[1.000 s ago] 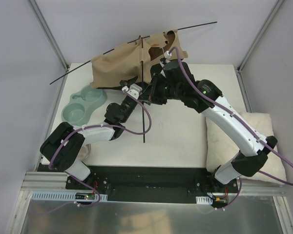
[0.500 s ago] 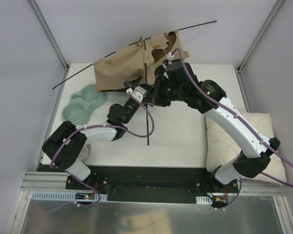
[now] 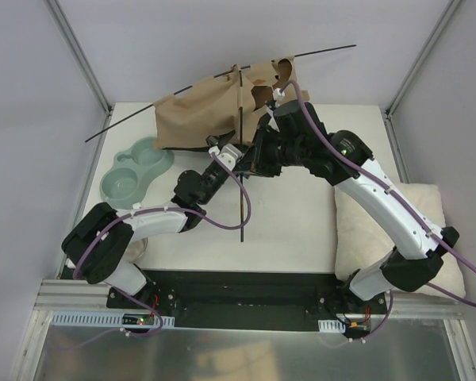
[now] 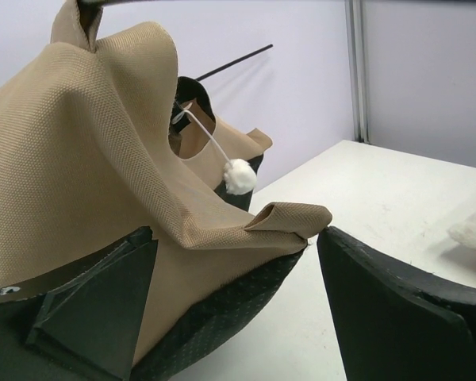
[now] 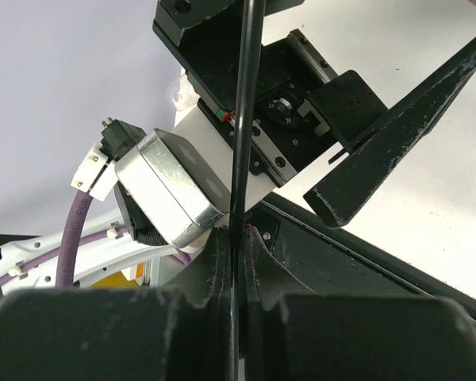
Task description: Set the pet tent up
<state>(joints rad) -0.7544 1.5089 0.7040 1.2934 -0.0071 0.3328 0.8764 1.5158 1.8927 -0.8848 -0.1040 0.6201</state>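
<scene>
Listing pet tent, tan fabric with black lining, standing half raised and sagging over the far edge of the tabletop, left of its middle; running through the tent's top, long pole, thin and black, slanting from beyond the left edge to well past the far edge on the right; crossing it, second pole, also thin and black, reaching from the tent's top down toward the near middle of the tabletop; pinching this second pole, right gripper, fingers pressed together on it with no gap showing, sitting just near of the tent at mid-tabletop; hovering just beyond it, left gripper, fingers spread wide, straddling a folded tan corner of the tent without clamping it; hanging on a white string at the tent's opening, pom-pom, white and fluffy, showing against the dark lining; lying by the left edge, just near and left of the tent, bowl, pale green, with two wells; lying along the right edge and overhanging it, cushion, cream-white and fluffy, well apart from the tent and passing partly under the right arm.
</scene>
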